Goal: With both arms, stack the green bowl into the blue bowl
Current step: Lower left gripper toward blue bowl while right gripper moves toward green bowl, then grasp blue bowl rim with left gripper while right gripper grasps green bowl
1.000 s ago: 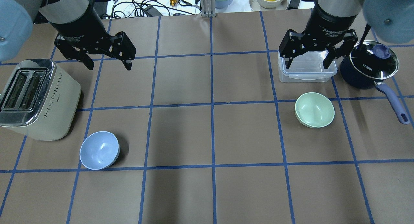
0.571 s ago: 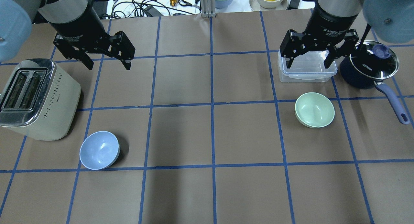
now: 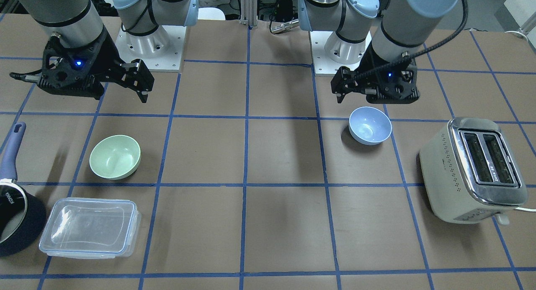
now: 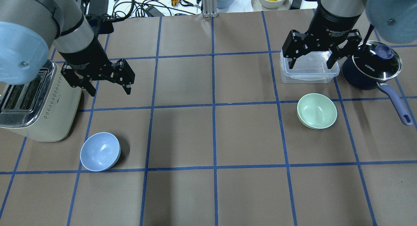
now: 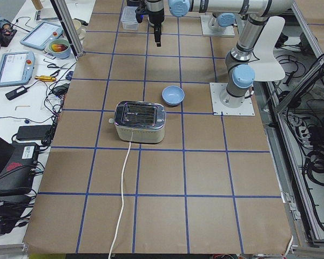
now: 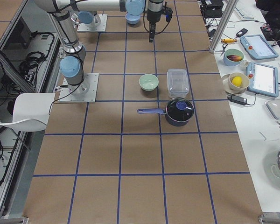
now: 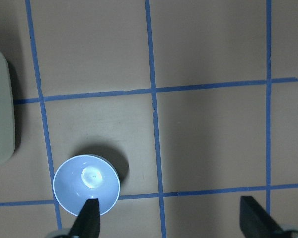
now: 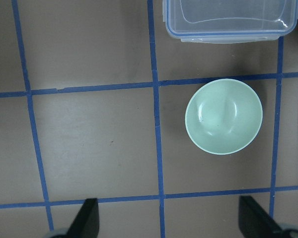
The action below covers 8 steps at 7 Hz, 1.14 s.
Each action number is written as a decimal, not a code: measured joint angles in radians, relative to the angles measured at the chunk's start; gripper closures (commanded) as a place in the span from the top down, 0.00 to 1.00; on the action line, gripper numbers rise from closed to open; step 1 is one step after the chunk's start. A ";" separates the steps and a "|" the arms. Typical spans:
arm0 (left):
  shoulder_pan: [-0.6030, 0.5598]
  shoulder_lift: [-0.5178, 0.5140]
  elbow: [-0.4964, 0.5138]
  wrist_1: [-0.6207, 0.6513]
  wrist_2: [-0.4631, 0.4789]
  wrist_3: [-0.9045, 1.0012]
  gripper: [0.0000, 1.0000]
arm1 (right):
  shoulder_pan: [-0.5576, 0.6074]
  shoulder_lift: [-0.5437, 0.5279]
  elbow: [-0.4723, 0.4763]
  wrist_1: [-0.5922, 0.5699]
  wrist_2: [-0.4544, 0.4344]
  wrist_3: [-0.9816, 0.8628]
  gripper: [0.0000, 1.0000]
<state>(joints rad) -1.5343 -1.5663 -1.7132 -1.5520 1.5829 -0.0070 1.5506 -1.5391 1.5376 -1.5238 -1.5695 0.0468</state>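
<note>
The green bowl sits upright and empty on the right side of the table, also in the front view and the right wrist view. The blue bowl sits upright at the near left, also in the front view and the left wrist view. My left gripper is open and empty, high above the table beyond the blue bowl. My right gripper is open and empty, high above the table, near the green bowl.
A cream toaster stands at the left edge beside the blue bowl. A clear lidded container and a dark navy saucepan with a glass lid and a long handle stand beyond the green bowl.
My left arm has moved nearer, toward the blue bowl, with the gripper still open. The right arm and both bowls have stayed put.
</note>
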 measured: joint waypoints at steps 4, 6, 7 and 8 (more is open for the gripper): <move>0.089 -0.020 -0.358 0.320 0.023 -0.003 1.00 | -0.252 0.104 0.065 -0.106 0.010 -0.084 1.00; 0.106 -0.047 -0.470 0.446 0.063 -0.008 0.86 | -0.294 0.153 0.200 -0.334 0.015 -0.149 1.00; 0.110 -0.059 -0.519 0.525 0.070 -0.009 0.01 | -0.298 0.162 0.272 -0.412 0.015 -0.174 1.00; 0.113 -0.068 -0.546 0.571 0.073 -0.008 0.00 | -0.300 0.170 0.333 -0.453 0.016 -0.204 1.00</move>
<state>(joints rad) -1.4217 -1.6343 -2.2595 -0.9813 1.6555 -0.0149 1.2501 -1.3690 1.8702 -1.9769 -1.5530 -0.1570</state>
